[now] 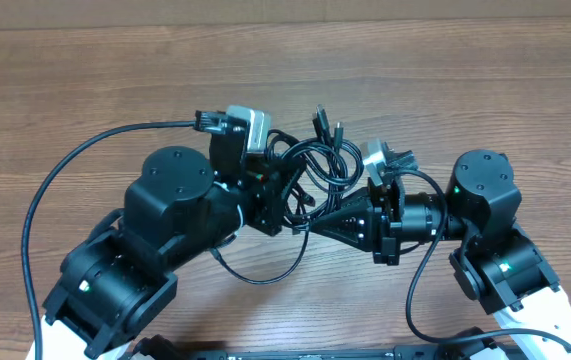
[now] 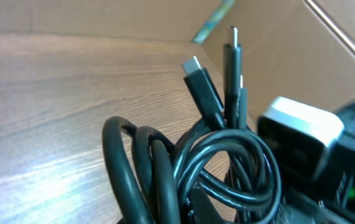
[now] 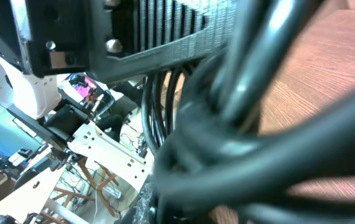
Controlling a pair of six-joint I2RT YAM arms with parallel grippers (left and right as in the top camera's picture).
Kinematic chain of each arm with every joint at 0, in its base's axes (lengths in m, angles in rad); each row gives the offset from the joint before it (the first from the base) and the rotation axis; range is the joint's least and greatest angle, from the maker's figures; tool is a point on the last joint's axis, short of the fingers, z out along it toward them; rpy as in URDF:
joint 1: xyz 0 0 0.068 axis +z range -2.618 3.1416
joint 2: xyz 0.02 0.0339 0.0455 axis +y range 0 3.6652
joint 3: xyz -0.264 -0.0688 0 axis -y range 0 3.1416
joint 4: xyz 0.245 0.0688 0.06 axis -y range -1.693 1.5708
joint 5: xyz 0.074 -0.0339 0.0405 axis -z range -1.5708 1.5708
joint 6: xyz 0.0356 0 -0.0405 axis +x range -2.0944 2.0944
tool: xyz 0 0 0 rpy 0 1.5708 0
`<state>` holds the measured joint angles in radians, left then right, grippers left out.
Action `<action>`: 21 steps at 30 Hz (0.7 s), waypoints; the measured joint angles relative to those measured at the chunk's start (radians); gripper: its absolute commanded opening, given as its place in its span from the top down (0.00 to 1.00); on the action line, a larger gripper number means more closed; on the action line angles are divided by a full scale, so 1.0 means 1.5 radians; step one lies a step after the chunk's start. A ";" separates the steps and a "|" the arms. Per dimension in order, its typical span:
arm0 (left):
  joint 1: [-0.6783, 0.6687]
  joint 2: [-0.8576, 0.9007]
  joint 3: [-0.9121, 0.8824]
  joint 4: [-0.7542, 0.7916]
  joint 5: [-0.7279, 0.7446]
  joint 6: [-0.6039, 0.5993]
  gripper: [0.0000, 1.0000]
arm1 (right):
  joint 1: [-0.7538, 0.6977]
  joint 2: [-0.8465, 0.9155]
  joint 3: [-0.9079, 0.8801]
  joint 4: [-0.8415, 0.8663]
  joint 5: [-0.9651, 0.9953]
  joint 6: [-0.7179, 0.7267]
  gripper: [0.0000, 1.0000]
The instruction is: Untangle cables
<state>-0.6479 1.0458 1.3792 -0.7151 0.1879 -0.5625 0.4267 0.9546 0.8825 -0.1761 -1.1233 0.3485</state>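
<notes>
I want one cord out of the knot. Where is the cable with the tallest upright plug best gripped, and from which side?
Probably on the upper end of the plug itself, coming from above: it stands nearly upright, above the coiled loops and the other plugs, so a grip can close across it without catching other cords.

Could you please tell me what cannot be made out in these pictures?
1. Overhead: whether the left pincer and right pincer grip anything; the cables cover their tips.
2. Right wrist: which cable is which; they are too close and blurred.
3. Left wrist: the cables' lower loops, cut off by the bottom edge.
</notes>
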 measured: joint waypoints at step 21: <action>-0.003 0.010 0.000 0.022 -0.117 -0.277 0.96 | 0.046 0.000 0.000 -0.005 0.000 0.007 0.96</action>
<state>-0.6518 1.0615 1.3792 -0.6827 0.0120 -0.9775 0.4957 0.9546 0.8825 -0.1833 -1.1236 0.3584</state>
